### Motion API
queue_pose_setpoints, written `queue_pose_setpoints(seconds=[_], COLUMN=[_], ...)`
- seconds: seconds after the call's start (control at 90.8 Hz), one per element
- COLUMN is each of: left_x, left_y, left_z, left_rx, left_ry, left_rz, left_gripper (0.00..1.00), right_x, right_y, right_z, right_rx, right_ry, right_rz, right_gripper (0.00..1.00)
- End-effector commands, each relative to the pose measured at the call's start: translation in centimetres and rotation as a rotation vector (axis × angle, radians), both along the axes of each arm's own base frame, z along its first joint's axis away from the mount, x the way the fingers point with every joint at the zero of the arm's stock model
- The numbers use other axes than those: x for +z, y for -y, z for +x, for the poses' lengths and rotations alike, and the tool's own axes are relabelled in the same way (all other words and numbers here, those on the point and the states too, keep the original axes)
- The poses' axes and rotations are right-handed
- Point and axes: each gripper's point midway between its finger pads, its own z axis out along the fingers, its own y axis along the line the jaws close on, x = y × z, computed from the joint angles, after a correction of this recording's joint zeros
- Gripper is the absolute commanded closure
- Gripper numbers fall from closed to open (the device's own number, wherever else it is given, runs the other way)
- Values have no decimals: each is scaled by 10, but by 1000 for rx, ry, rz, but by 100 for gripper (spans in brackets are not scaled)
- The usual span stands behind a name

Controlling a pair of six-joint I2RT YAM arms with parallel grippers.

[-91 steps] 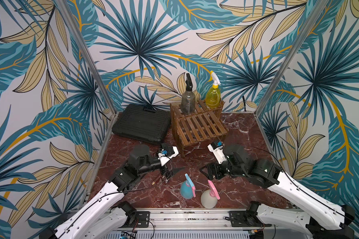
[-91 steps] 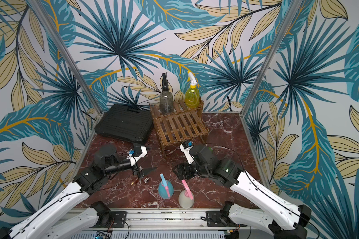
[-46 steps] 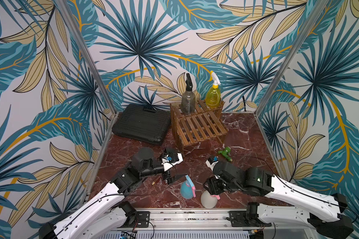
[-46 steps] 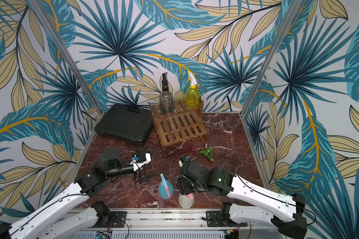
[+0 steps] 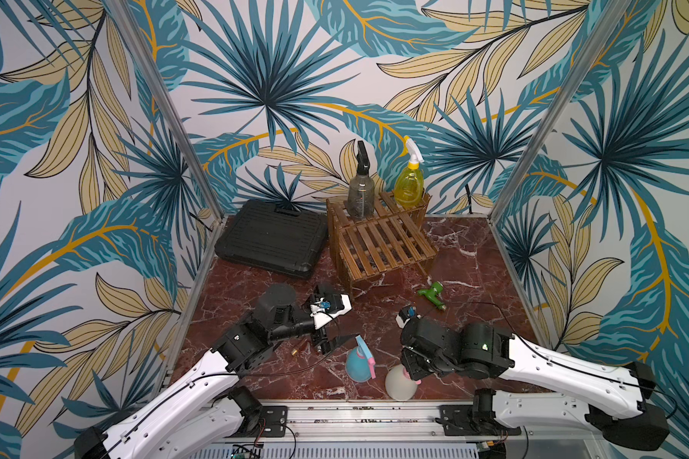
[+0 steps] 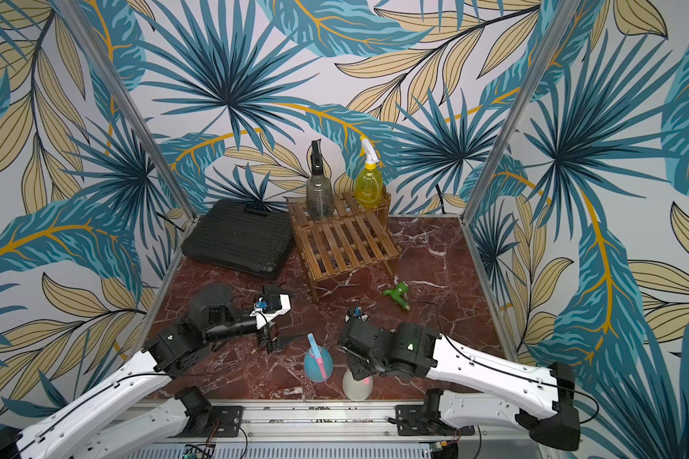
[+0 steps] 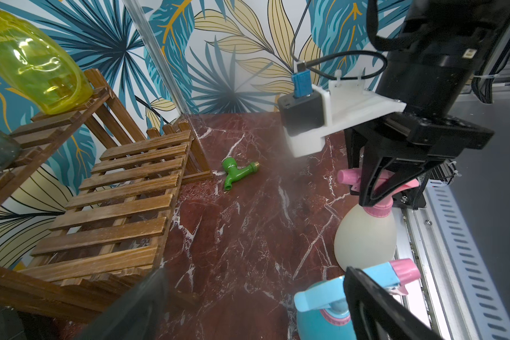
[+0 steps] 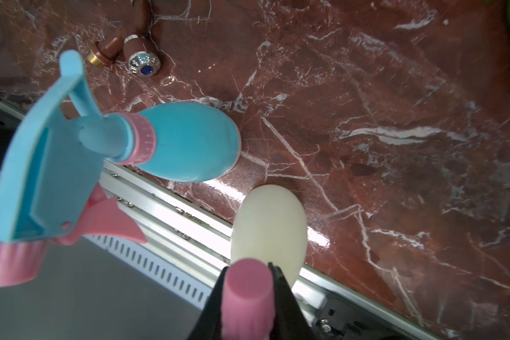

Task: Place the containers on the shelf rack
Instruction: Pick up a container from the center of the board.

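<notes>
The wooden shelf rack stands at the back. On its upper step stand the smoky grey bottle and the yellow bottle. Upright near the front edge are the light blue bottle and the white bottle. My right gripper is shut on the white bottle's pink head, one finger on each side. My left gripper is open and holds nothing. It hovers just left of the blue bottle, one finger close beside its head.
A flat black ribbed case lies at the back left beside the rack. A small green nozzle lies on the marble in front of the rack's right side. Small brown fittings lie left of the blue bottle. A metal rail borders the front.
My right arm has drawn back to the front edge, come down over the white bottle and shut its jaws on the pink head, uncovering the green nozzle. The left gripper shifted slightly toward the front.
</notes>
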Motion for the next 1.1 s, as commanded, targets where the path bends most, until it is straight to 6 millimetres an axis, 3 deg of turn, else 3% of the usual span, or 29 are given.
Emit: queue_pose_setpoints(seconds=[0.0, 0.253, 0.452, 0.65, 0.881, 1.09], left_x=[-1, 12, 29, 42, 43, 38], left_y=[-2, -1, -1, 3, 15, 30], left_z=[-2, 1, 6, 10, 24, 32], left_rx=[5, 16, 40, 47, 50, 16], left_ry=[13, 25, 48, 46, 26, -6], left_rz=[0, -32, -63, -90, -90, -68], left_gripper=[0, 0, 0, 0, 0, 0], right_x=[2, 27, 34, 47, 63, 94], right_y=[11, 12, 8, 6, -2, -19], right_z=[5, 30, 66, 102, 126, 141], right_rx=[-16, -31, 0, 37, 130, 188], right_ry=[35, 184, 256, 269, 225, 204], right_rz=[-60, -89, -147, -93, -44, 36], right_gripper=[82, 86, 86, 86, 85, 85])
